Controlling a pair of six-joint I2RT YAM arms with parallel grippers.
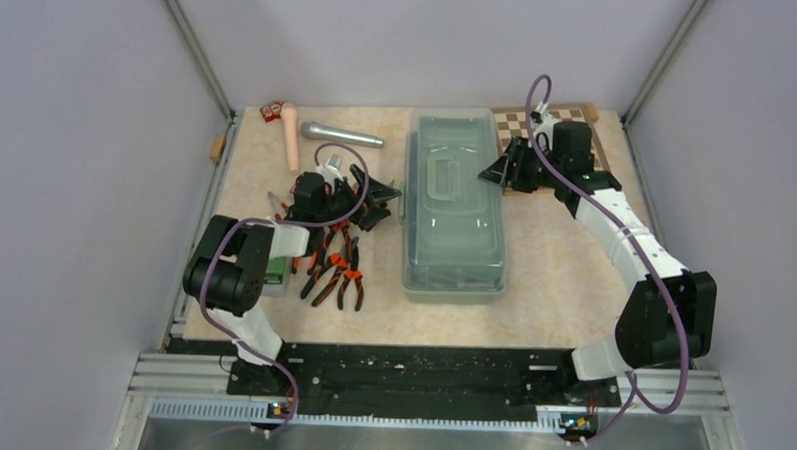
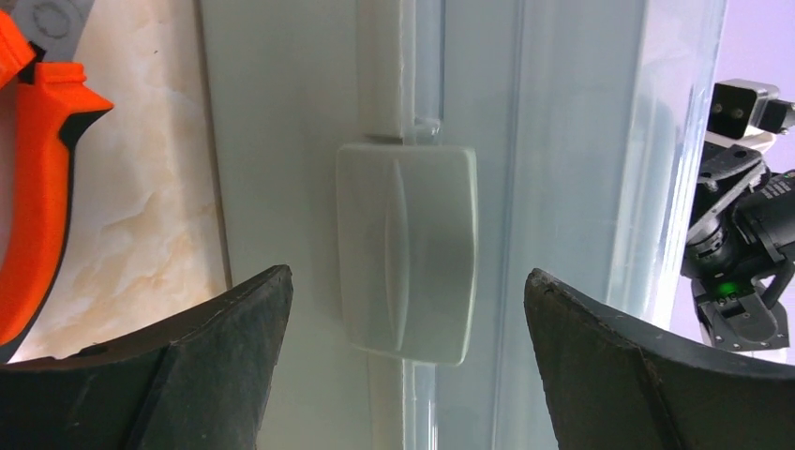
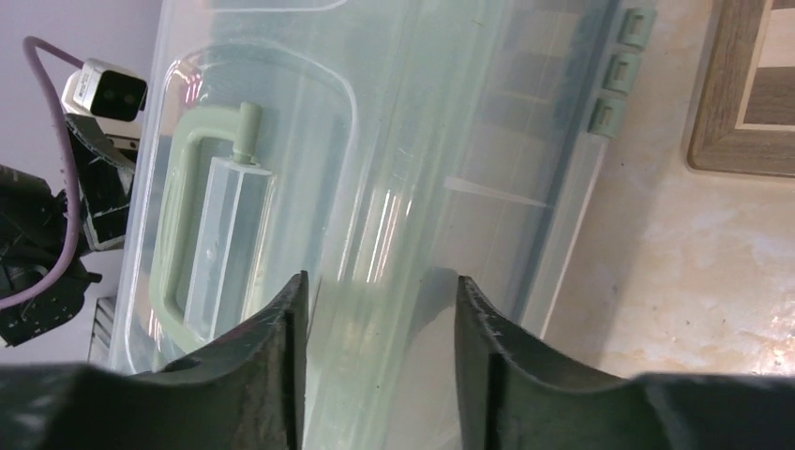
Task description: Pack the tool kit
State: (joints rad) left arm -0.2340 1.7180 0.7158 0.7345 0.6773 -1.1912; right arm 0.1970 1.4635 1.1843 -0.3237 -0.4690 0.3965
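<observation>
The toolbox (image 1: 455, 207) sits mid-desk (image 1: 552, 285), lid down, its handle (image 3: 202, 220) on top. Pliers (image 1: 335, 273) lie to its left toward the near edge. A microphone (image 1: 341, 135) lies behind them, and a chessboard (image 1: 515, 121) sits at the far right corner. The left tool (image 1: 393, 199) faces the latch (image 2: 406, 251) on the box's left side; the right tool (image 1: 492, 173) hangs over the lid's right edge.

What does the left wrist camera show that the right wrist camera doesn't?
Only the left wrist view: the side latch and an orange pliers handle. Only the right wrist view: the carry handle, three small green tabs at the lid's edge, and the chessboard corner. Both: the green toolbox, its translucent lid and the marbled table.
</observation>
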